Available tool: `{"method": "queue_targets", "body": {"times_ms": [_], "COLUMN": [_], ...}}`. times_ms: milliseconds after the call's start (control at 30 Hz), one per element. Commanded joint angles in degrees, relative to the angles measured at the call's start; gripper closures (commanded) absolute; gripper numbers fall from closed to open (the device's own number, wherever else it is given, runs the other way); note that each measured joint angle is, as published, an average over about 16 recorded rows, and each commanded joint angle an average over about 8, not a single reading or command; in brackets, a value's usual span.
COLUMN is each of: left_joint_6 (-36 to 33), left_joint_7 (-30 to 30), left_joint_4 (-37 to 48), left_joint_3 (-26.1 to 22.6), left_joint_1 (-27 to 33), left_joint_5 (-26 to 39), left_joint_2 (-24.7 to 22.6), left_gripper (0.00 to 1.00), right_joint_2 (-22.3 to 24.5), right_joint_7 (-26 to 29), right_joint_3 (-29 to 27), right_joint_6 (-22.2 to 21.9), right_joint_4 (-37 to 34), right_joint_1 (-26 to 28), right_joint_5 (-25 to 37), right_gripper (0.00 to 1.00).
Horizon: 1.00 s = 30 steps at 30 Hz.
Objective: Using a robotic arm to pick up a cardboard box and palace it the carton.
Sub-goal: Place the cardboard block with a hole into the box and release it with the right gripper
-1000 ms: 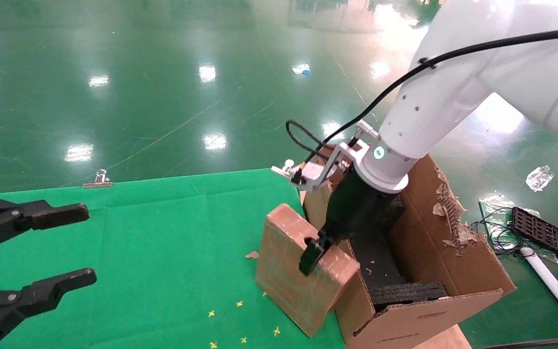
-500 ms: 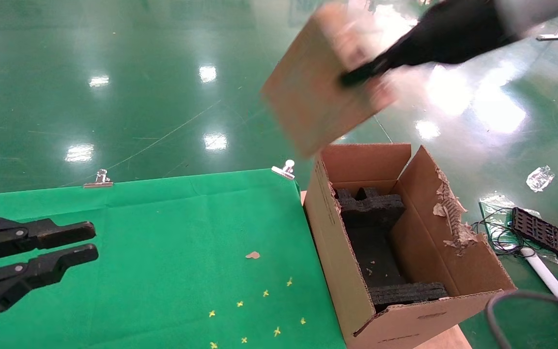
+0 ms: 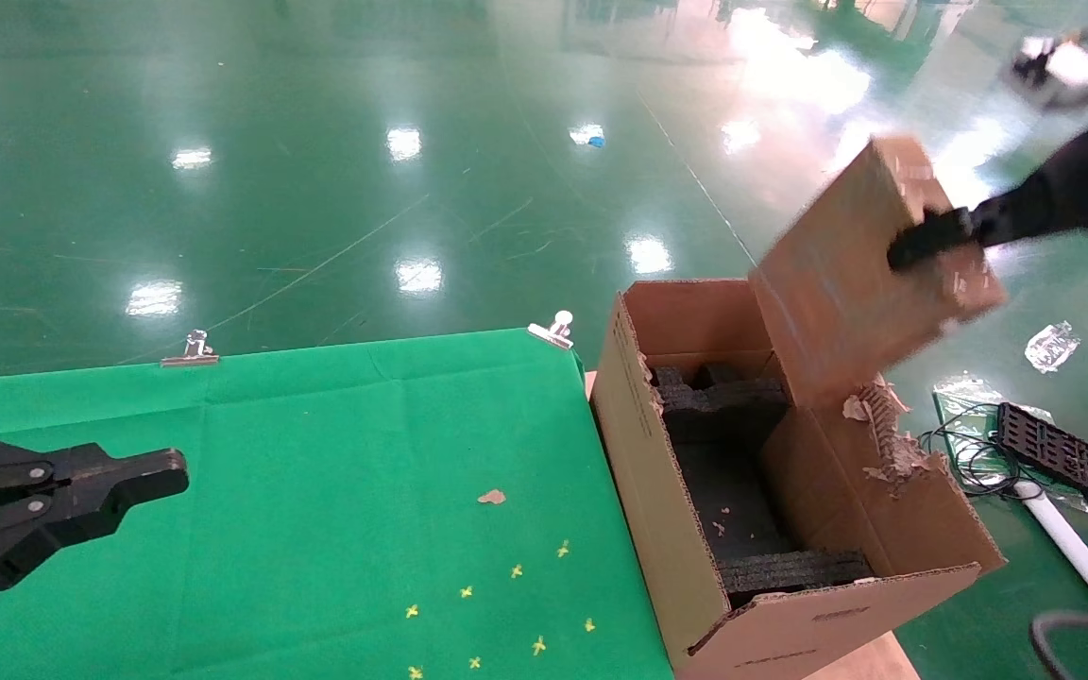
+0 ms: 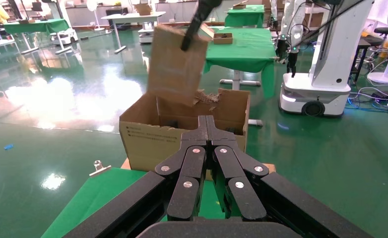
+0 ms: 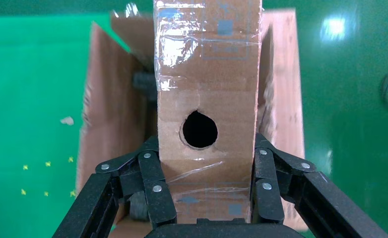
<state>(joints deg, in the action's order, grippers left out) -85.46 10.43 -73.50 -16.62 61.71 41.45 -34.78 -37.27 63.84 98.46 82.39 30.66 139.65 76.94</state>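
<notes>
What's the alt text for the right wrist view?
The right gripper clamps a slim cardboard box by its two sides, the narrow face with a round hole toward the camera. Beneath the box is the open carton, beside green cloth.

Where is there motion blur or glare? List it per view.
Head view: the cardboard box and right claw are motion-smeared; ceiling-light glare dots the floor. Left wrist view: floor glare, box slightly soft. Right wrist view: sharp, with shiny tape on the box.
</notes>
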Motion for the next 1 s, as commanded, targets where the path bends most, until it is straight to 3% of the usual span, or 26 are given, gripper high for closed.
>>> {"method": "queue_targets", "body": {"times_ms": [33,67,100,567,1000], "left_joint_6": [0.00,0.00,0.01,0.03,0.05], "left_joint_7": [0.00,-0.01,-0.01,-0.03,-0.06], "left_joint_4": [0.00,0.00,0.00,0.00,0.00], "left_joint_3": [-0.01,-0.01,-0.01,-0.06,-0.11], "left_joint_1": [0.00,0.00,0.00,0.01,0.02], "left_joint_5": [0.00,-0.01,-0.01,-0.04,-0.08], "left_joint_2": [0.00,0.00,0.01,0.03,0.05], "left_gripper": [0.07,0.00,0.00,0.00,0.00], "right_joint_2": [0.49,0.57,0.62,-0.19,-4.18], "right_joint_7": [1.27,1.60,1.84,0.52,1.76], "right_joint_3": [0.55,0.78,1.03,3.32,4.37], "right_joint_6": [0.01,-0.23,-0.46,-3.47,-7.46], "right_joint_4": [-0.87,-1.15,-1.41,-5.13,-9.72], "right_joint_1": [-1.51,-2.33,-3.17,-12.82,-21.08], "right_joint_5": [0.12,0.19,0.31,1.09,1.00], "right_gripper": [1.00,1.00,1.00,1.00,1.00]}}
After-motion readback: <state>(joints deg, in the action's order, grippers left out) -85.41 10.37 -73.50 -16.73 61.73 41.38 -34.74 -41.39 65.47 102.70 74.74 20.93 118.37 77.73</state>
